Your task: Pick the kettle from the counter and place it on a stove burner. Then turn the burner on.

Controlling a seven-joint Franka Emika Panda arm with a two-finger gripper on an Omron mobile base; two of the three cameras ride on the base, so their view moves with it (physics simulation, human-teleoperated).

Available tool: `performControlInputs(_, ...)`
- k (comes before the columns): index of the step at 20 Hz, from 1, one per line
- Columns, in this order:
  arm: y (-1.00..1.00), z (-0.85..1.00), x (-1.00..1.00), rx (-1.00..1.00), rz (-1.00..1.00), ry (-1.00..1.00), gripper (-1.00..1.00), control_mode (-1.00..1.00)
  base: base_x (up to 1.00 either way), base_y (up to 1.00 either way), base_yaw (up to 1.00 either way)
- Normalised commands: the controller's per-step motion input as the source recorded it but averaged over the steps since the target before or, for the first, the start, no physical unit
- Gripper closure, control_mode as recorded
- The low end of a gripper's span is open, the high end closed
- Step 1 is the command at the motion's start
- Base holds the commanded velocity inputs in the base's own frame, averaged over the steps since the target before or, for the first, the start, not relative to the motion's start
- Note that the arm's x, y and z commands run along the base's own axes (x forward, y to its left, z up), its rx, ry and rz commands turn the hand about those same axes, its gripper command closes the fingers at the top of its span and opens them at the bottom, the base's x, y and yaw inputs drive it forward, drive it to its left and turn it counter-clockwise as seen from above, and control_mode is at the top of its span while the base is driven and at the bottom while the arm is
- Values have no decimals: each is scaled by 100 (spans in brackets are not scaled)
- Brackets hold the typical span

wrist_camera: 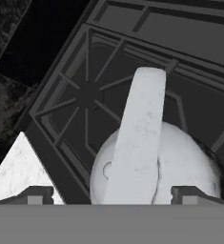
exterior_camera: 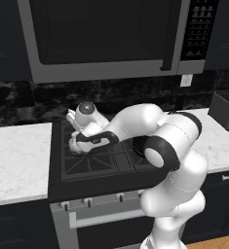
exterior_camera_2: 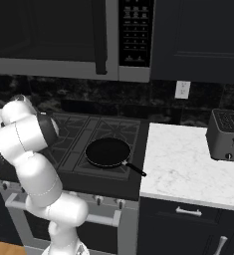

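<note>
My fingers (wrist_camera: 112, 193) stand wide open, one tip (wrist_camera: 35, 194) on each side of the kettle (wrist_camera: 156, 162), not pinching it. In the hand view the kettle is right under me, its pale handle (wrist_camera: 139, 133) running up the middle between the tips, silvery body below it, sitting on a dark stove burner (wrist_camera: 87, 95) with star prongs. A wedge of white marble counter (wrist_camera: 20, 167) shows at the lower left of that view.

The left base view puts the kettle (exterior_camera: 76, 144) on the front-left part of the cooktop (exterior_camera: 94, 158), near its left edge, mostly hidden by my hand and wrist; my arm (exterior_camera: 155, 141) reaches in from the right. The counter (exterior_camera: 18, 155) lies to the left of the stove, and the knobs (exterior_camera: 89, 201) run along the stove front. A microwave (exterior_camera: 101, 39) hangs overhead.

The right base view hides the kettle behind my arm (exterior_camera_2: 24, 139) but shows more clearly than the left view: a black frying pan (exterior_camera_2: 107, 151) on the front-right grate, handle pointing to the counter's (exterior_camera_2: 188, 169) left edge, a toaster (exterior_camera_2: 227, 134) near the back right of that counter, and a wall outlet (exterior_camera_2: 182, 89).
</note>
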Motion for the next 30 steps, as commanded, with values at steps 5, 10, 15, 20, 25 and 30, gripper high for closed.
performControlInputs(5, -33, -3, -17, 0, 0, 0, -100, -100, 0, 0, 0)
performControlInputs(10, -20, -12, -24, 0, 0, 0, -100, -100, 0, 0, 0)
performControlInputs(15, -5, -7, -26, 0, 8, 0, -100, -100, 0, 0, 0)
performControlInputs(20, 7, -3, -2, 0, 17, -7, -100, -100, 0, 0, 0)
performControlInputs(25, 22, 9, -3, 0, 16, -15, -100, -100, 0, 0, 0)
performControlInputs(30, 21, 28, -25, -2, 10, -4, -100, -100, 0, 0, 0)
